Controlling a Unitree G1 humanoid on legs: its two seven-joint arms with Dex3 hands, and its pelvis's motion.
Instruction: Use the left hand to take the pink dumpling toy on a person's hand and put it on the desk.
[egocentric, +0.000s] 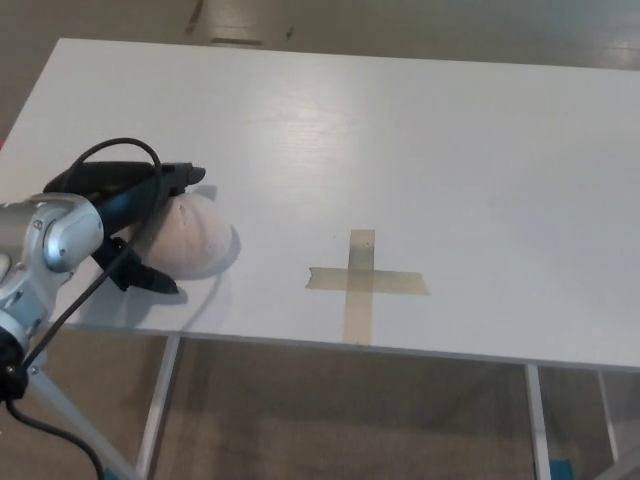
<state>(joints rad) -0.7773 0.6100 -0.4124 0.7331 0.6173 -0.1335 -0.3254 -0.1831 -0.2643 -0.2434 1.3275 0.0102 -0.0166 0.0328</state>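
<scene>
Pink dumpling toy (192, 238) sits low on the white desk (450, 150), down at about 8 o'clock of the tabletop, close to the near edge, its underside looking flat against the surface w/ a soft shadow hugging its right side. Left hand (130, 215) comes in from 9 o'clock, wrapped round the toy's left half: one black finger (180, 176) lies over the top at the toy's 11 o'clock, another finger (145, 275) pokes out under it at 7 o'clock, touching or nearly touching the desk. So fingers are spread wide around the toy, cradling rather than squeezing; can't tell whether they're pressing on it or just resting beside it. Silver wrist (55, 235) trails off toward 8 o'clock, black cable (105, 150) looping over the back of the hand and dropping past the desk edge. Tape cross (365, 282), tan-coloured, lies flat at 3 o'clock of the toy, well apart, near the front-centre of the desk. Under the desk edge, pale metal legs (160, 410) show at 6 o'clock over a brownish floor (350, 420). Right hand doesn't show in the head view.
</scene>
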